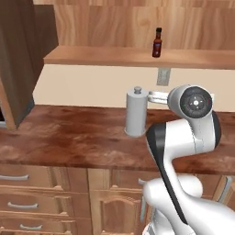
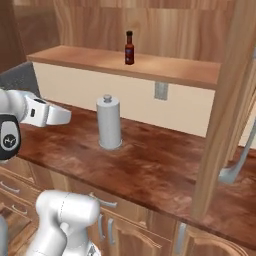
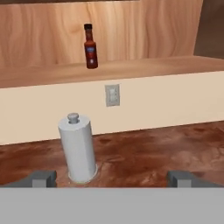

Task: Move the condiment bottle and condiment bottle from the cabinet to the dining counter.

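Upright, condiment bottle [image 3: 90, 46] on cabinet [image 3: 131, 70] shelf; claw [image 3: 111, 178] open.

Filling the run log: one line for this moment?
condiment bottle: upright on cabinet shelf | gripper: open, empty, apart from bottle

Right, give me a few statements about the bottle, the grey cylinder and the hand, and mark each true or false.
1. The condiment bottle stands upright on the cabinet shelf. True.
2. The hand is closed around the bottle. False: it is open and holds nothing, well short of the bottle.
3. The grey cylinder stands on the worktop below the shelf. True.
4. The bottle lies on its side beside the cylinder. False: it is upright on the shelf above.
5. A wall outlet sits below the shelf. True.
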